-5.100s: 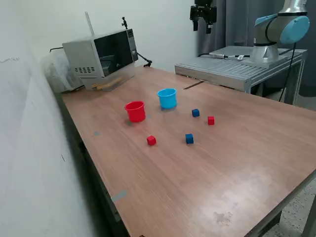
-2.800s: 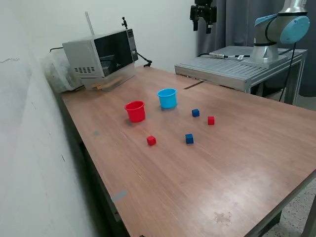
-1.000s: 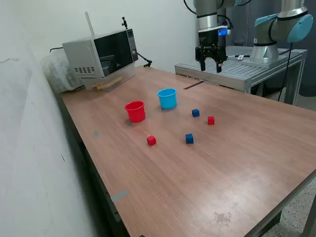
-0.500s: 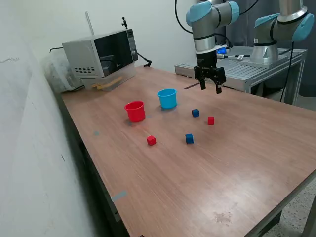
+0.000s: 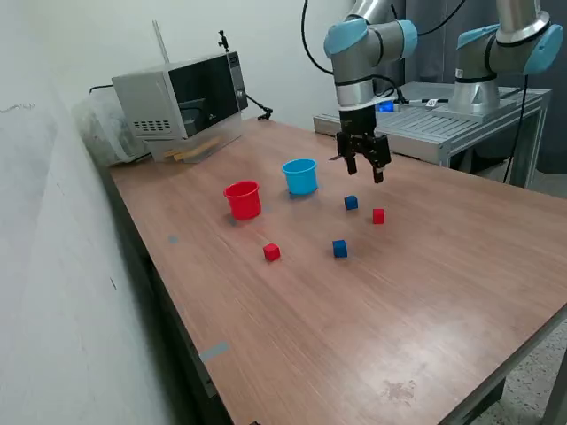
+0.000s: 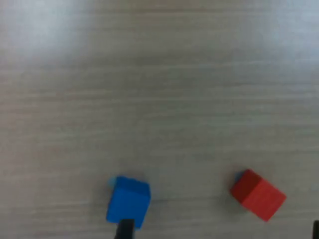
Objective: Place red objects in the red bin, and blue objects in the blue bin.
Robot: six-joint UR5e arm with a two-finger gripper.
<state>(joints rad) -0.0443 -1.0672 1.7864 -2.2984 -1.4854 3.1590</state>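
My gripper (image 5: 365, 173) hangs open and empty above the wooden table (image 5: 399, 301), just above and behind a dark blue cube (image 5: 351, 203) and a red cube (image 5: 378, 216). The wrist view shows the same blue cube (image 6: 128, 200) and red cube (image 6: 257, 194) on the wood, with a dark fingertip (image 6: 124, 230) at the picture's edge beside the blue cube. A second blue cube (image 5: 339, 249) and a second red cube (image 5: 271, 252) lie nearer the front. The red cup (image 5: 243, 199) and the light blue cup (image 5: 300, 176) stand upright side by side, toward the exterior view's left of the gripper.
A microwave (image 5: 182, 102) sits at the table's back corner on the exterior view's left. A grey metal platform (image 5: 416, 119) with a second robot arm (image 5: 496, 53) stands behind the table. A white wall runs along the exterior view's left.
The arm has come down from high at the back and moved toward the front, now low over the blue and red cubes. The cubes and cups have not moved.
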